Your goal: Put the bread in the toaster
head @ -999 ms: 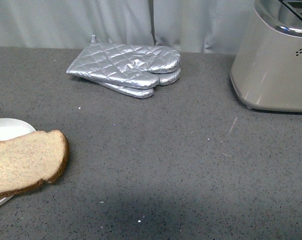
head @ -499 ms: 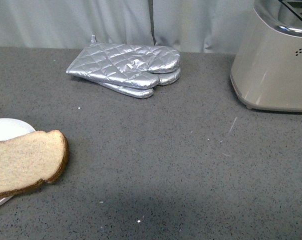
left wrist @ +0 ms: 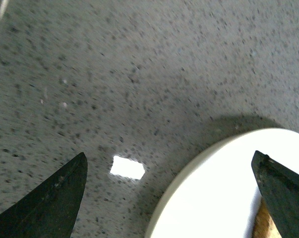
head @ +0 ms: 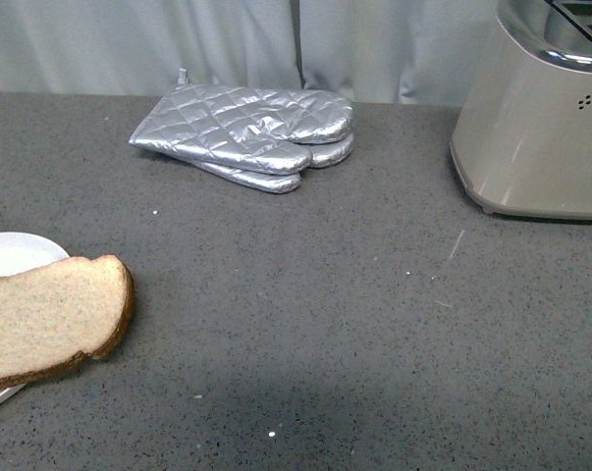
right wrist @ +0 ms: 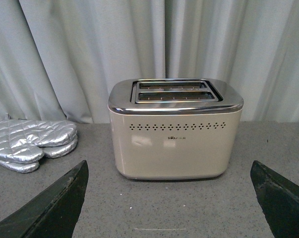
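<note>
The bread [head: 48, 320], a light brown slice with a darker crust, lies on the white plate [head: 11, 251] at the front left and overhangs its edge. The beige toaster [head: 541, 118] stands at the back right; the right wrist view shows it whole [right wrist: 175, 130] with two empty top slots. My left gripper [left wrist: 171, 191] is open above the plate's rim [left wrist: 209, 198]; a sliver of bread [left wrist: 262, 225] shows beside one fingertip. My right gripper [right wrist: 169, 196] is open, facing the toaster from a distance. Neither arm shows in the front view.
Two silver quilted oven mitts [head: 246, 132] lie stacked at the back centre, also in the right wrist view [right wrist: 30, 144]. The dark speckled countertop [head: 325, 314] stretches between plate and toaster. A grey curtain [head: 227, 39] hangs behind.
</note>
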Controlling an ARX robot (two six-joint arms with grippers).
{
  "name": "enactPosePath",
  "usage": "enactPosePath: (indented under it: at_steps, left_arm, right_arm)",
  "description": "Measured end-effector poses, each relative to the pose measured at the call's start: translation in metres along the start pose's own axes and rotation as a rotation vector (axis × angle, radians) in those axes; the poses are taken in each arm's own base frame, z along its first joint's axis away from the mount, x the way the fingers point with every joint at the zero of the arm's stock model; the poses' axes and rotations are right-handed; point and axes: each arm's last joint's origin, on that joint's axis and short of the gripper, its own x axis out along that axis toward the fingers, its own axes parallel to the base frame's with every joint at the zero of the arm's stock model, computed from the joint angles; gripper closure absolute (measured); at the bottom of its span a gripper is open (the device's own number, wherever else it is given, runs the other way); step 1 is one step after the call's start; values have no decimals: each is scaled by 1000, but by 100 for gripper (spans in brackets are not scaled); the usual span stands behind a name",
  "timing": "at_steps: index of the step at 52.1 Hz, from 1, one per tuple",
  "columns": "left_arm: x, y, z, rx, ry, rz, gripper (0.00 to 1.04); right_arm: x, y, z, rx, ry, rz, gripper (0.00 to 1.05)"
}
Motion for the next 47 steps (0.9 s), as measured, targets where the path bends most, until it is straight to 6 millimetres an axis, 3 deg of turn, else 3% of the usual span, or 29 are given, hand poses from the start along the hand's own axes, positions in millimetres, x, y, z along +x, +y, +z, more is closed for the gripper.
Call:
enactPosePath:
  at_steps: [21,47]
  left_arm:
    - [1,-4,-12,100,84,-67,7]
    - [2,-23,-35,240,205,-175,7]
  right_arm:
    - [0,0,0,0,0,0,9]
    - [0,0,0,0,0,0,9]
